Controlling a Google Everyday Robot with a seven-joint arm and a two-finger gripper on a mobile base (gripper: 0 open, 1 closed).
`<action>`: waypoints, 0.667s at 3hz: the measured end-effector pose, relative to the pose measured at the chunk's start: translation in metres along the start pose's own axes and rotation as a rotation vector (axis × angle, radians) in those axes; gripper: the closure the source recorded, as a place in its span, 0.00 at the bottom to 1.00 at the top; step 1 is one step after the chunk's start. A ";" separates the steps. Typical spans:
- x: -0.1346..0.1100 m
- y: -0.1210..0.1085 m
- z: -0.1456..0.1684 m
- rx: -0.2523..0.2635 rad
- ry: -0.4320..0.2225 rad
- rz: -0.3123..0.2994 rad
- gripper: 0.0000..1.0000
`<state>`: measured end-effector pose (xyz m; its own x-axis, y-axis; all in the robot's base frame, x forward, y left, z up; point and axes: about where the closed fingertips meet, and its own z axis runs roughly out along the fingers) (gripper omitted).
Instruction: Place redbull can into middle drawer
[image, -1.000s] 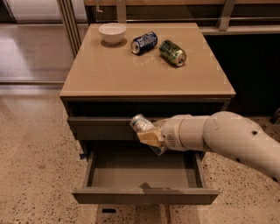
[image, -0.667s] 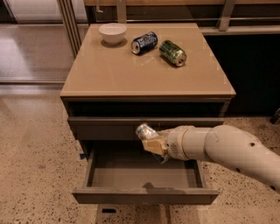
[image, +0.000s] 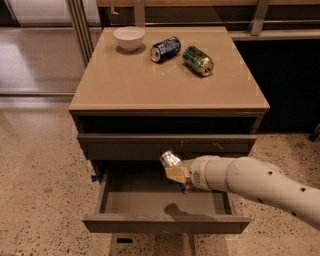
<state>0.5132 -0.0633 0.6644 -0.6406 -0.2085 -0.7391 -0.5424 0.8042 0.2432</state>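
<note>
Camera view: pincer (image: 175, 173) with redbull can (image: 170, 159) over middle drawer (image: 165, 224); speckled floor (image: 40, 175).

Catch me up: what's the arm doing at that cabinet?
The end effector grips the redbull can and holds it over the open middle drawer. The can is not yet set down inside. A white bowl, a dark blue can and a green can sit on the cabinet top.
</note>
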 end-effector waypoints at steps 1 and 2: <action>0.020 -0.017 0.019 0.001 0.011 0.072 1.00; 0.046 -0.028 0.033 -0.024 0.039 0.132 1.00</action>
<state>0.5168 -0.0771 0.6028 -0.7279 -0.1233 -0.6745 -0.4641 0.8127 0.3522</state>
